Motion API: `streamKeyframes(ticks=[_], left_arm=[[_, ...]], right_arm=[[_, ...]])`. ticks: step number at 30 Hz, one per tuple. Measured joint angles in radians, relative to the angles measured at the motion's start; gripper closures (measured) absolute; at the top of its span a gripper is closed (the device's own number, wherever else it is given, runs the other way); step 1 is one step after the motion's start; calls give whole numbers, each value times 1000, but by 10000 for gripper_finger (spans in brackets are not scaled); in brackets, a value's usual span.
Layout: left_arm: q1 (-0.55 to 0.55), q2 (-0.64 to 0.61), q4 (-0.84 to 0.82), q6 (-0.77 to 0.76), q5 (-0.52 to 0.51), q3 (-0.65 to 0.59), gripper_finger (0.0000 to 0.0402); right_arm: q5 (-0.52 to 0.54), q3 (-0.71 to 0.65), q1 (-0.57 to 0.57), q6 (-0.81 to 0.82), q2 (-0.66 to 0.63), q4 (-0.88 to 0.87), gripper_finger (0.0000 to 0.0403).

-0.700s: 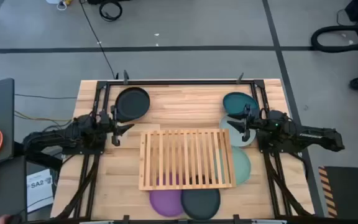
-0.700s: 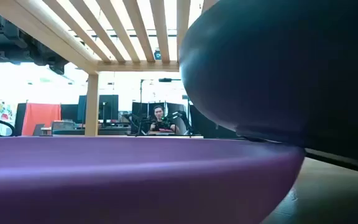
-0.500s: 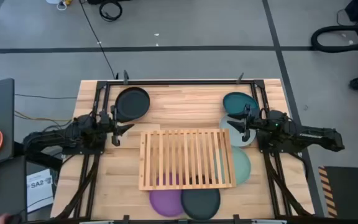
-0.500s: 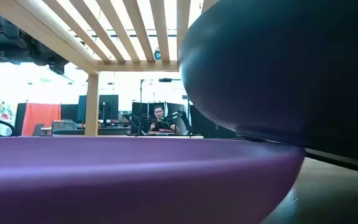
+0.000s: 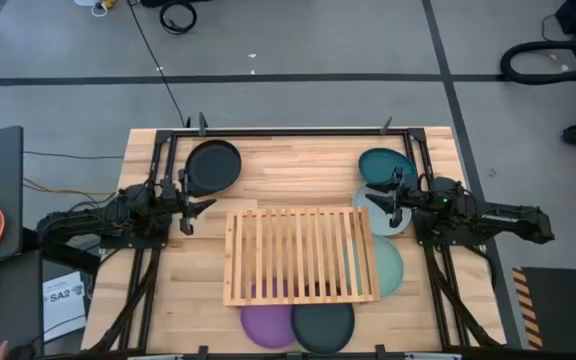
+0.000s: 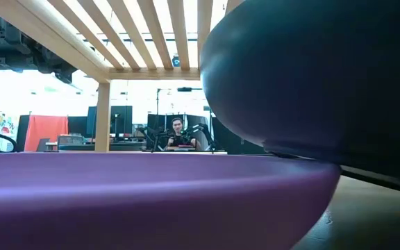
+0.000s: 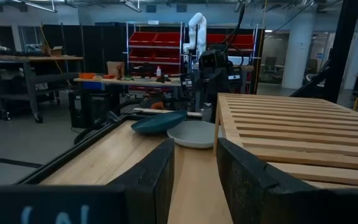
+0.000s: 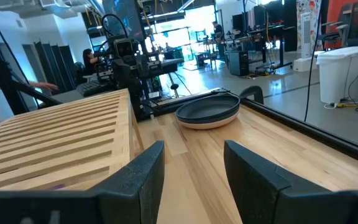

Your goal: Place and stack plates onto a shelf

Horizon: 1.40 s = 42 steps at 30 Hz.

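Nothing has moved since the earlier frames: both arms and every plate sit where they were.

You have the wooden table under everything, and on it the shelf, lying flat in the middle toward the near edge, its top bare of plates. In the low view its slats run overhead.

Your plates lie around and under it. The mint green plate pokes out from under the shelf's right side. The purple plate and a dark plate lie side by side at the near edge, partly under the shelf. The black plate sits alone at the far left corner. At the far right the dark teal plate rests tilted with its edge on the rim of the pale blue-white plate, which touches the shelf's right end.

Your left gripper hovers between the black plate and the shelf's left end, fingers parted with only bare table between them, holding nothing. Your right gripper sits over the pale blue-white plate, fingers likewise spread and empty.
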Motion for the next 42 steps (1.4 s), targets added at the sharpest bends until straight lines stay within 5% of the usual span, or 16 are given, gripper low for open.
streamKeyframes(ticks=[33, 42], left_arm=[[0, 0, 0, 0, 0, 0, 276], [0, 0, 0, 0, 0, 0, 276]], right_arm=[[0, 0, 0, 0, 0, 3, 231], [8, 0, 0, 47, 0, 150, 231]])
